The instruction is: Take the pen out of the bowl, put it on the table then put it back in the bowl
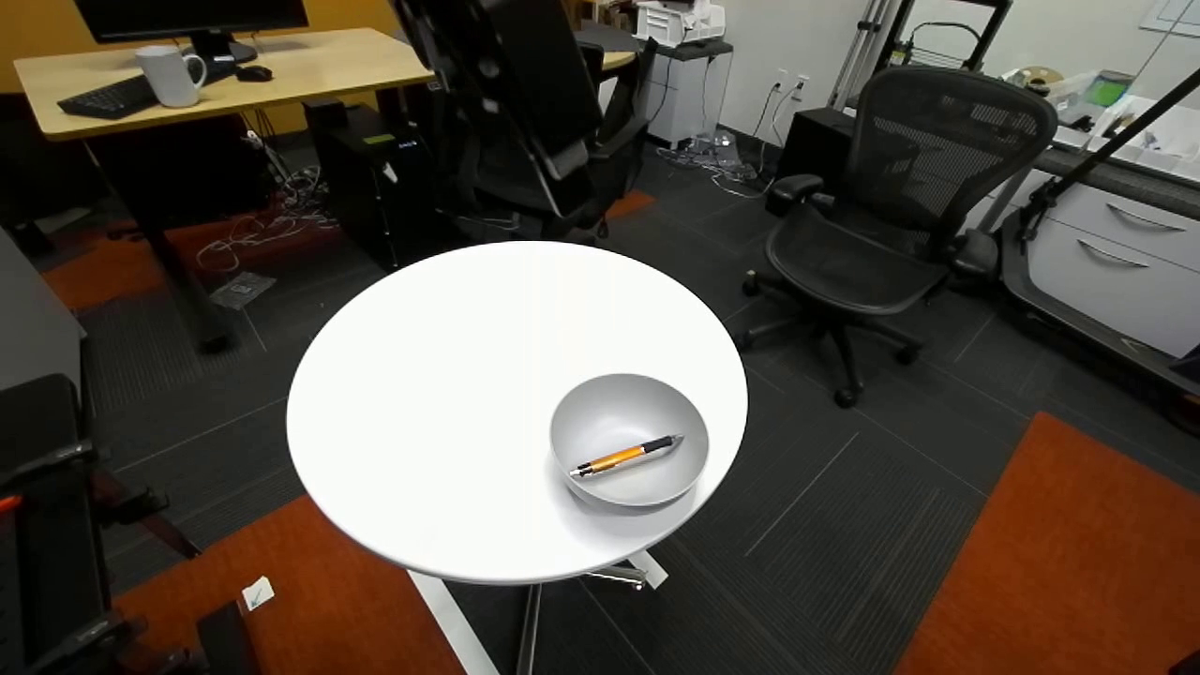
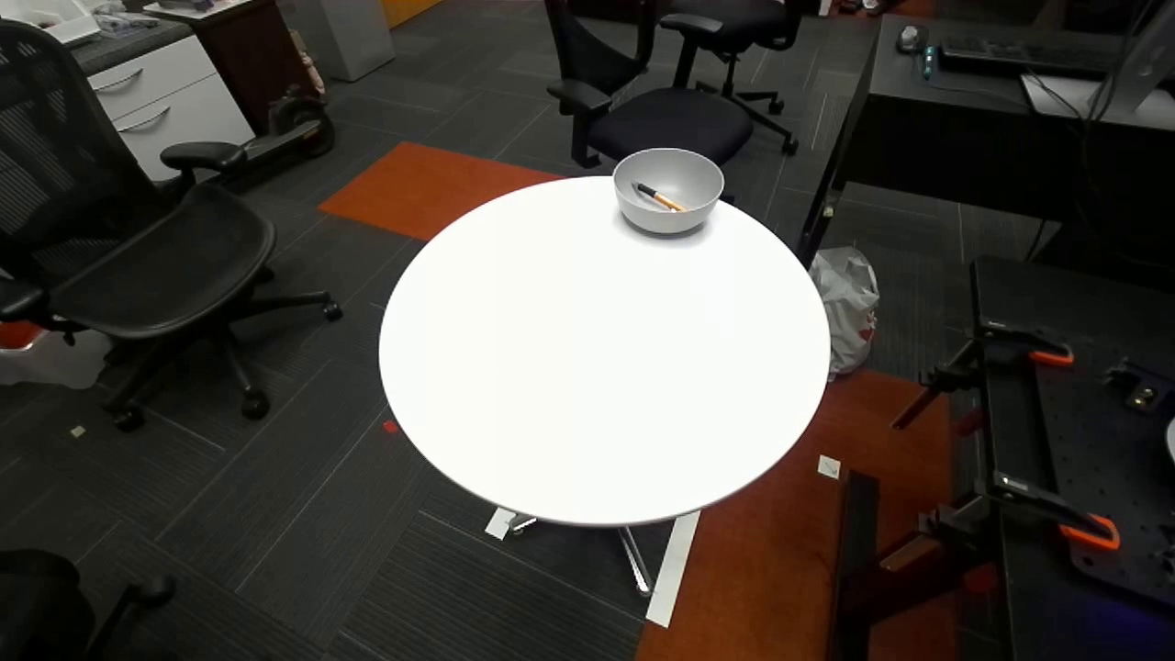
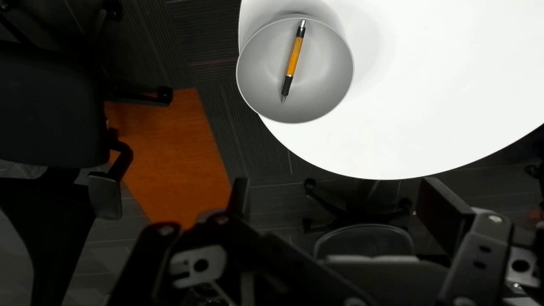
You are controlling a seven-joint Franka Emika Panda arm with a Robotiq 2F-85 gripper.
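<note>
Two dark fingers (image 3: 444, 214) stand wide apart, nearest in the wrist view, so the gripper (image 3: 333, 187) is released and holds nothing. Past them, one orange-barrelled pen (image 3: 294, 59) with a black grip lies inside one light grey bowl (image 3: 327, 91), its metal tip toward the gripper. That most likely puts the job at its first step, taking the pen out, though the same layout would fit a pen already put back. The next move, as I judge it, calls for bringing the gripper over the bowl with little turning, since the pen lies almost square to the closing direction, then lowering it inside the wall to pinch the thin barrel. The bowl sits near the edge of one round white table (image 2: 597, 358). In an exterior view one mesh office chair (image 2: 165, 262) stands apart from the table and two more office chairs (image 2: 675, 128) beyond it; farther off, also in an exterior view, one light wooden desk (image 1: 347, 61) carries one monitor (image 1: 192, 17), one white mug (image 1: 172, 77), one keyboard (image 1: 108, 97) and one mouse (image 1: 254, 73).
</note>
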